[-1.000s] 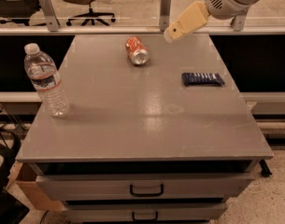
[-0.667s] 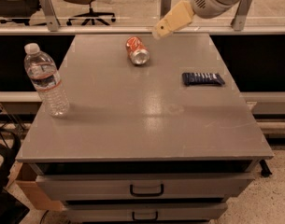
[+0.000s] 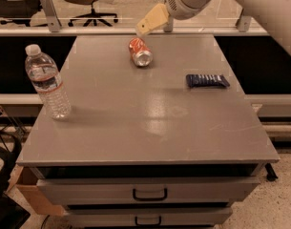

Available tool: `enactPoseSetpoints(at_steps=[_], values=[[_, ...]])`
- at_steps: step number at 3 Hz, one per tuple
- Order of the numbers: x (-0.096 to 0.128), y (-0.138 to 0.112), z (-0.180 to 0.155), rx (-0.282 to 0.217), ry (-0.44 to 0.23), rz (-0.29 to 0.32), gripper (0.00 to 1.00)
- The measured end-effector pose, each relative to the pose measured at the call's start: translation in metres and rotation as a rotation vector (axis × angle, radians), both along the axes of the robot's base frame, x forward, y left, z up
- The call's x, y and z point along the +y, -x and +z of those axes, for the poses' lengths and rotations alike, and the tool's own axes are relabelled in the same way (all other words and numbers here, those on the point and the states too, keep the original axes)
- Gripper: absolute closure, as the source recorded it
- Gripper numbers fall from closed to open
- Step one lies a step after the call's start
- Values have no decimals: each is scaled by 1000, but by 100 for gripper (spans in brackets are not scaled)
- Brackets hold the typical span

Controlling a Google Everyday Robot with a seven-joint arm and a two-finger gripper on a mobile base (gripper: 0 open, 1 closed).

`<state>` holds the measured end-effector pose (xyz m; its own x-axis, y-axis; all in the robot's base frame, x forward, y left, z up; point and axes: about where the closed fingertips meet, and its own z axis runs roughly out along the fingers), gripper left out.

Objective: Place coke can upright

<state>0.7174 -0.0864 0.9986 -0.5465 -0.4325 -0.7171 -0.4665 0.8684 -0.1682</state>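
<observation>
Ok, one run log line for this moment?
can: on its side | tool: near it, apart | bottle: upright, left | packet: flat, right

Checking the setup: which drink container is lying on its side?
The coke can, near the table's far edge, close to the claw; the water bottle stands upright.

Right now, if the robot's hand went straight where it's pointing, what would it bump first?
Probably the coke can, lying on its side just below the hand, which points down-left over the table at its far end. Depth is unclear; it might just miss it.
</observation>
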Motion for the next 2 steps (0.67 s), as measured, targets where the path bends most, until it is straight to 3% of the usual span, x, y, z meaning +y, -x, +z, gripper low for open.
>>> enactPoseSetpoints(at_steps=[2], values=[[25, -48, -25, 89, 48, -5, 0]])
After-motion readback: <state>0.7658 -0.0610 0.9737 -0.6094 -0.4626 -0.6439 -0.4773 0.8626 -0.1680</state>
